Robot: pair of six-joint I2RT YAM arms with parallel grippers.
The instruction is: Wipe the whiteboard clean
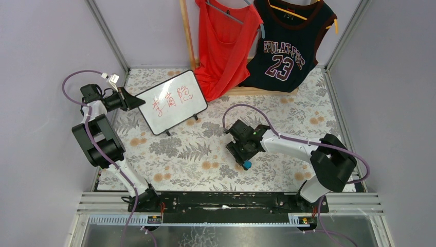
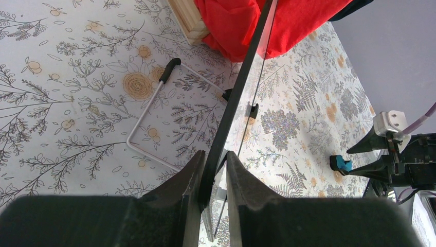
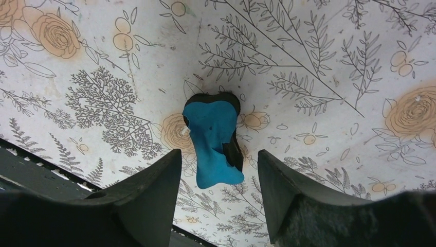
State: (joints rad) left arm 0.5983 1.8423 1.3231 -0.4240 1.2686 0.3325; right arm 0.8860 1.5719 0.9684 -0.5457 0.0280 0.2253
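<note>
Gripping the whiteboard [image 1: 172, 101] by its left edge, your left gripper [image 2: 213, 157] had its two fingers pressed together on the thin black frame, one finger on each face of the board. The board stood at the far left of the floral table [image 1: 205, 149], propped on its wire stand [image 2: 149, 118]. Its white face bore red handwritten characters and was turned up toward the overhead camera. It sat directly ahead of that gripper, seen edge-on from the left wrist, and ran away toward the red garment [image 1: 223, 41] and the wooden rack [image 2: 187, 20]. Your left arm was folded close to the left wall, with the forearm reaching rightward to the board's left edge.

Your right gripper [image 3: 218, 154] was well apart from the board, over the middle right of the table. Its fingers stood apart, one on either side of the blue eraser [image 3: 213, 139], with a gap showing on each side, so they clamped nothing. The eraser sat on the table with a black layer behind the blue. Whether the fingertips touched the table could not be told from these views. Your right arm stretched low from its base and reached leftward, with the wrist bent so the gripper pointed down at the eraser.
</note>
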